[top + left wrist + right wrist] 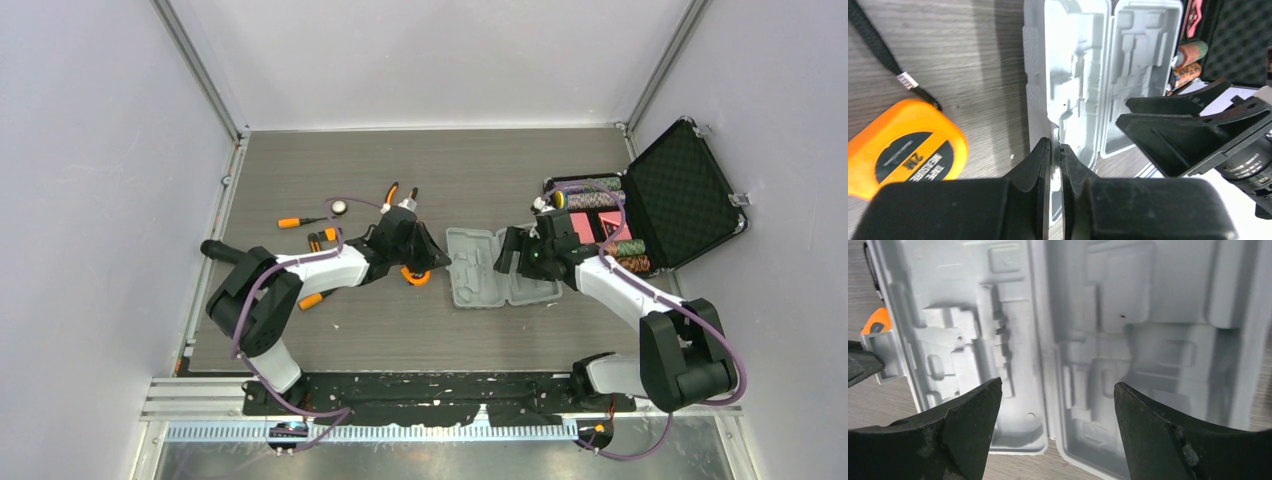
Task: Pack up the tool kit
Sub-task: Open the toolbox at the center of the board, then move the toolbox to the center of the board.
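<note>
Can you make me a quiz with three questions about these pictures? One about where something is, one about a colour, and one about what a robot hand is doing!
1. Where is the tape measure?
A. in a hand
B. on the table beside the case
C. inside the case

2. What colour is the case?
A. grey
B. red
C. green

3. What is the right hand doing?
A. squeezing a screwdriver
B. squeezing the tape measure
C. open, holding nothing

Answers:
1. B, the left wrist view shows it lying on the wood next to the case.
2. A, both halves of the case are plain grey plastic.
3. C, it gapes wide over the case with nothing gripped.
</note>
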`<state>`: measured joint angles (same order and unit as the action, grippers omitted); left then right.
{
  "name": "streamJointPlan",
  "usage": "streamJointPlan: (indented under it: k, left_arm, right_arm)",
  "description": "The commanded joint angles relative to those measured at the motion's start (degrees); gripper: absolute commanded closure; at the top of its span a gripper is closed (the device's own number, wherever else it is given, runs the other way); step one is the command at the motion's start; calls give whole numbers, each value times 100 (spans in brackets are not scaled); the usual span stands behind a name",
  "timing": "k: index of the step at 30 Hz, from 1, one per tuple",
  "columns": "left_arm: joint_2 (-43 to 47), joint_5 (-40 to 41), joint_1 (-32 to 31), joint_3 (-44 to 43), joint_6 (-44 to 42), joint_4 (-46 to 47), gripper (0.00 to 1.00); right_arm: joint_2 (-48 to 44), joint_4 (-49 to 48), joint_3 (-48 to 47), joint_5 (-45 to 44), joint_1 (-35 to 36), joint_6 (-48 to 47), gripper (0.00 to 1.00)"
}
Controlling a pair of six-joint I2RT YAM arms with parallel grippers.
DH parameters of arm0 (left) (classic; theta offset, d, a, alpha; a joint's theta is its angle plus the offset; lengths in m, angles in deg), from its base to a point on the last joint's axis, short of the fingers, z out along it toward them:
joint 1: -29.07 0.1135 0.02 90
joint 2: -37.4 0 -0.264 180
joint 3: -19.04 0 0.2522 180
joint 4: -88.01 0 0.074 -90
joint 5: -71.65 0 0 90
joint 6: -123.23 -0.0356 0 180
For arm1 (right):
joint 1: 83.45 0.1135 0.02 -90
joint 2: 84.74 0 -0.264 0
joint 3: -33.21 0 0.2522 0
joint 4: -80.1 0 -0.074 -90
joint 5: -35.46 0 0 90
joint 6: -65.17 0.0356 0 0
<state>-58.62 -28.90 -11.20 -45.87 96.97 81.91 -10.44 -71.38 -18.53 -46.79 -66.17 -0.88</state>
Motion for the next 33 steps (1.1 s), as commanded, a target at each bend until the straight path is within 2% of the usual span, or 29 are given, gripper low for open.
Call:
streamJointPlan:
  k: [1,3,7,9,16,23,26,33]
  left_arm:
    - [331,338,59,53,-454,-460,86]
    - [337,458,76,82,-561,-647,80]
    - [425,556,90,161,-740,-744,56]
    - [489,636,90,96,-863,-973,48]
    - [751,845,81,-332,-1388,-1640,32]
    - [1468,1394,190,-654,-1902,-2541,13]
    - [1859,1300,537,-749,-2074,-2988,9]
    - [2925,1100,1890,-1325,-3026,-4211,2]
  right_arm:
    - [-42,-261,107,86,-102,68,13]
    - [-9,-276,126,150,-102,60,13]
    - [79,-338,172,275,-102,35,15]
    - [136,-368,184,315,-102,17,15]
    - [372,-324,122,181,66,-101,26]
    - [247,163,-120,-855,421,-263,30]
    - [302,283,-200,-1278,609,-347,30]
    - [627,436,-320,-1597,1031,-389,30]
